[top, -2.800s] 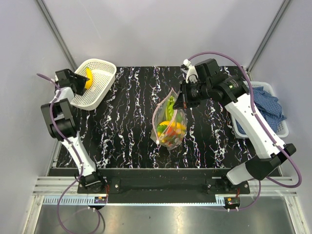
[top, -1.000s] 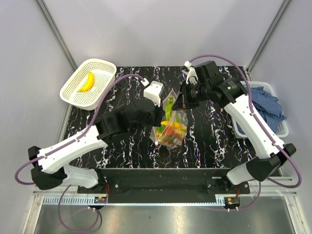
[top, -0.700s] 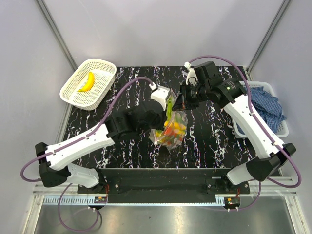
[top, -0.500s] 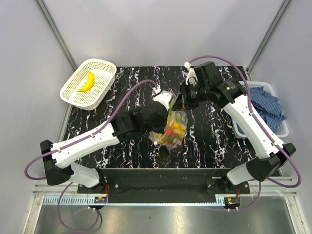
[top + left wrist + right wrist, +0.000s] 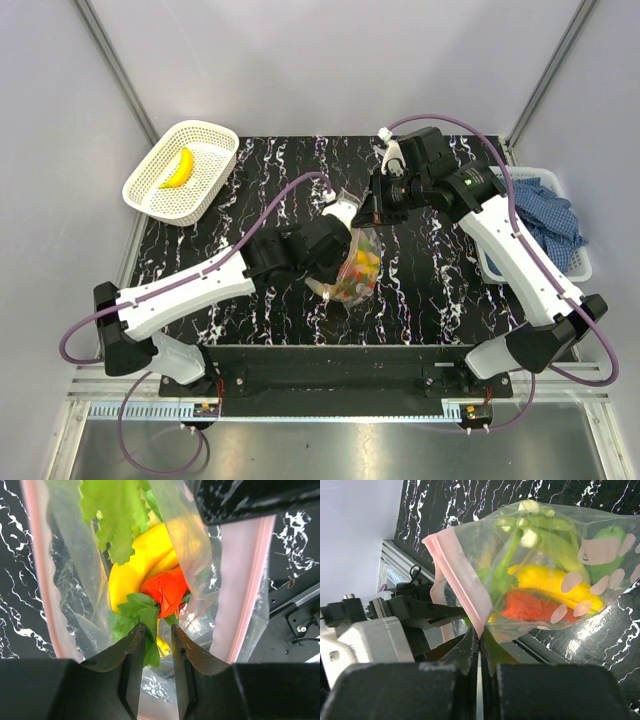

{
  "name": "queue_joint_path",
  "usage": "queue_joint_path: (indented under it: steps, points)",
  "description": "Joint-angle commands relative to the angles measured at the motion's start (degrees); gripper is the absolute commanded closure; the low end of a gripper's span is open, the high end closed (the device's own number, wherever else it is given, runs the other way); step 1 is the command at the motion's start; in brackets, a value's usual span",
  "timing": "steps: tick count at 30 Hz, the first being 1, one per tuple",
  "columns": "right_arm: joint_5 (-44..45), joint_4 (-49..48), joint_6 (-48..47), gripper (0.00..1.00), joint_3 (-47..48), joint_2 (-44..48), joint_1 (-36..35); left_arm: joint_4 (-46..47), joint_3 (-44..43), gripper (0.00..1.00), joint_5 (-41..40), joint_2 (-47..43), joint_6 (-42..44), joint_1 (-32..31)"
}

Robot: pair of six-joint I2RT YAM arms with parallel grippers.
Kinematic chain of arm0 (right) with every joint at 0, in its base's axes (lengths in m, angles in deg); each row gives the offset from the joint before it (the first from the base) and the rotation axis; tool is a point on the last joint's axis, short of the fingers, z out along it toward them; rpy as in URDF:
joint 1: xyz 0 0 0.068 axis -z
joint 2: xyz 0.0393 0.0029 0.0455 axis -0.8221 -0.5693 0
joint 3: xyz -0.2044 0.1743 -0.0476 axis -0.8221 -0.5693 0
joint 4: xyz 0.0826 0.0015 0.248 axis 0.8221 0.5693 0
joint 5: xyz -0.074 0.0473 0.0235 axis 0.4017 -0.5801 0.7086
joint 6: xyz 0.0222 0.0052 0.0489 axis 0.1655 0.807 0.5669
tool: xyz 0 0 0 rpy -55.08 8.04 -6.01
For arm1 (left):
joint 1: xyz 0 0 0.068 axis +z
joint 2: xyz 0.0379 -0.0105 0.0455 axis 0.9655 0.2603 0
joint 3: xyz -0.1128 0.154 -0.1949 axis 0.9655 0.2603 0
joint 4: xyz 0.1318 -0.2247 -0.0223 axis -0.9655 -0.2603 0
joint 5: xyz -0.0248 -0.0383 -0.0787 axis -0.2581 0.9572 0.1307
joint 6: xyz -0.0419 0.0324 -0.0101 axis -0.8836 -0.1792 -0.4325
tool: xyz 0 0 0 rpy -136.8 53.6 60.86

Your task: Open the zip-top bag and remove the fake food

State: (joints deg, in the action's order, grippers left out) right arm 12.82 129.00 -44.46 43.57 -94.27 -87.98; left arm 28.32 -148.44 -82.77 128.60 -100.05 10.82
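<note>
While our right hand (image 5: pixel 479 635) is pressed together on the pink zip strip of the zip-top bag (image 5: pixel 358 272), holding it up at the middle of the bench (image 5: pixel 250 190), our left hand (image 5: pixel 159 627) sits in the bag's open mouth with its fingers a little apart. The fake food (image 5: pixel 145 565), yellow, red and green pieces, lies inside the bag, a green leaf just at the fingertips. One yellow banana (image 5: pixel 181 167) lies in the white basket (image 5: pixel 150 195) at the bench's far left corner.
</note>
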Motion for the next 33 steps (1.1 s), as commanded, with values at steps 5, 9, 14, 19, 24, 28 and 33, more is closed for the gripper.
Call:
queue_joint_path:
  steps: [5, 9, 14, 19, 24, 28, 33]
  points:
    - [-1.76, -2.18, 0.67, 1.00, 0.01, 2.31, -0.18, -1.39, -3.84, 0.66, -2.72, -0.24, 2.30, -0.50]
    - [-1.85, -2.35, 0.67, 1.00, 0.09, 2.14, -0.18, -2.10, -6.22, 0.63, -2.81, 0.37, 2.47, -0.50]
    - [-2.11, -2.53, 0.84, 1.00, 0.27, 2.05, -0.10, -4.03, -6.32, 0.62, -2.81, 1.60, 2.48, -0.50]
    - [-2.38, -2.79, 0.84, 1.00, -0.08, 2.23, -0.18, -4.12, -4.38, 0.62, -1.15, 2.04, 3.27, -0.50]
    - [-2.55, -2.88, 0.85, 1.00, -0.26, 2.23, -0.18, -4.30, -3.41, 0.81, 0.61, 2.04, 2.92, -0.59]
    - [-2.82, -2.88, 0.93, 1.00, -0.26, 2.14, -0.18, -4.47, -5.08, 1.00, -1.58, 1.87, 3.97, -0.59]
    - [-2.82, -2.88, 0.84, 1.00, -0.69, 2.05, -0.18, -4.30, -12.80, 1.00, -4.21, 2.31, 7.30, -0.59]
